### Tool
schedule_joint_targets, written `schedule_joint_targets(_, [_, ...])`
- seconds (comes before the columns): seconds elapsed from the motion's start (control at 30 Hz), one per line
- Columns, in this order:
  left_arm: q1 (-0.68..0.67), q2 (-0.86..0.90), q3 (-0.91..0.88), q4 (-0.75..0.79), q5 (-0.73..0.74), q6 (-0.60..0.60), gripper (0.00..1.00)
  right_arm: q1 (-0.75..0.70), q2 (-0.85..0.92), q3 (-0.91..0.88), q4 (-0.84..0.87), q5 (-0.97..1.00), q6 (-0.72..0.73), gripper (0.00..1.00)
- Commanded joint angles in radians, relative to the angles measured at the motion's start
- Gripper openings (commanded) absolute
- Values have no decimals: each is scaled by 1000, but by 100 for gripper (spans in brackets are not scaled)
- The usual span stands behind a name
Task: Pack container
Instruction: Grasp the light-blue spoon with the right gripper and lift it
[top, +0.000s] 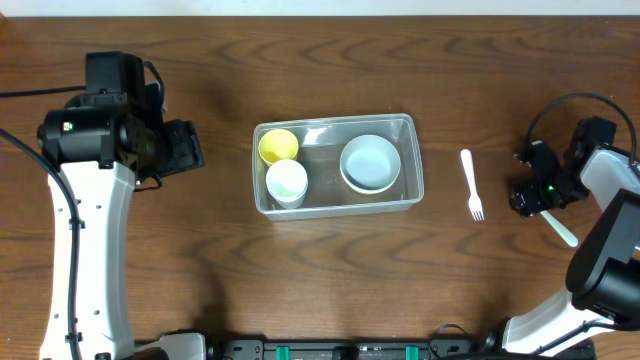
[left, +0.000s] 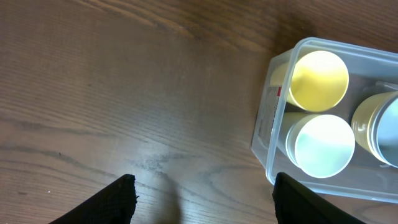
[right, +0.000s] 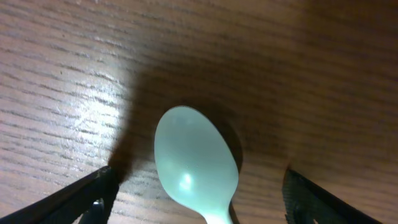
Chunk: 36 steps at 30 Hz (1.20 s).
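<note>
Container judged light, flexible, slippery: take its rim; left gripper jaws spread empty, right gripper jaws spread astride spoon.

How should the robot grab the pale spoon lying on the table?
Grip the spoon by its thin handle, just behind the bowl, coming straight down from above. It lies flat on the table, so only its narrow sides can be pinched; the rounded bowl would likely slip. The right tool hangs open over it, a finger on each side.
</note>
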Motion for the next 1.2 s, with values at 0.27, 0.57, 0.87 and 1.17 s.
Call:
schedule_joint_targets(0.27, [5,4,-7,-7,-5,-5,71,7,35,4,19,3,-18,54])
schedule_joint_targets(0.57, [5,4,-7,-7,-5,-5,71,6,35,4,32,3,-18,43])
schedule_joint_targets(0.87, [5,4,-7,-7,-5,-5,71,7,35,4,47,3,-18,33])
schedule_joint_targets(1.17, [5,4,-7,-7,-5,-5,72,7,30,5,74,-8,9,19])
